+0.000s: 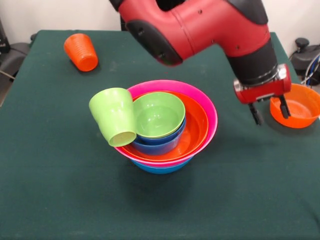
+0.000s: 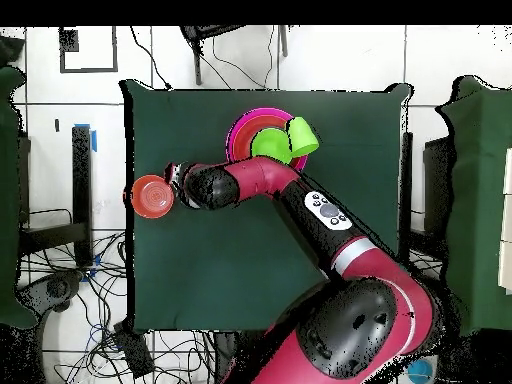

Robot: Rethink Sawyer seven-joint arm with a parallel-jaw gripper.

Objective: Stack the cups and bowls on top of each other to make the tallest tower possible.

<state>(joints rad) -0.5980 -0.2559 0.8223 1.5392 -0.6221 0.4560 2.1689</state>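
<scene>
- The tower (image 1: 167, 127) of glossy round plastic bowls stands near the middle of the dark green tabletop (image 1: 60, 190): a wide blue bowl (image 1: 162, 167) at the bottom, a large pink bowl (image 1: 200, 100) nested in it, a large orange bowl (image 1: 196, 127) inside that, then a smaller blue bowl (image 1: 157, 144) and a small lime-green bowl (image 1: 159, 115) on top, all mouth up.
- The lime-green plastic cup (image 1: 115, 117) lies tipped on its side on the rim of the pile, touching the small bowls; in the front view its long axis slants, with its closed base low and toward the camera and its wider end up and away.
- The ribbed orange plastic cup (image 1: 81, 51) lies tilted on the tabletop near a far corner, well apart from the tower.
- A small orange plastic bowl (image 1: 300, 106) sits mouth up at the tabletop's edge, apart from the tower, on the opposite side from the orange cup.
- The tool (image 1: 270, 112) hangs just beside this bowl; its two dark fingers (image 1: 256, 114) are spread apart, one close to the bowl's rim, and nothing is held between them.
- The red and black arm (image 1: 200, 25) reaches down from above, passing behind the tower.
</scene>
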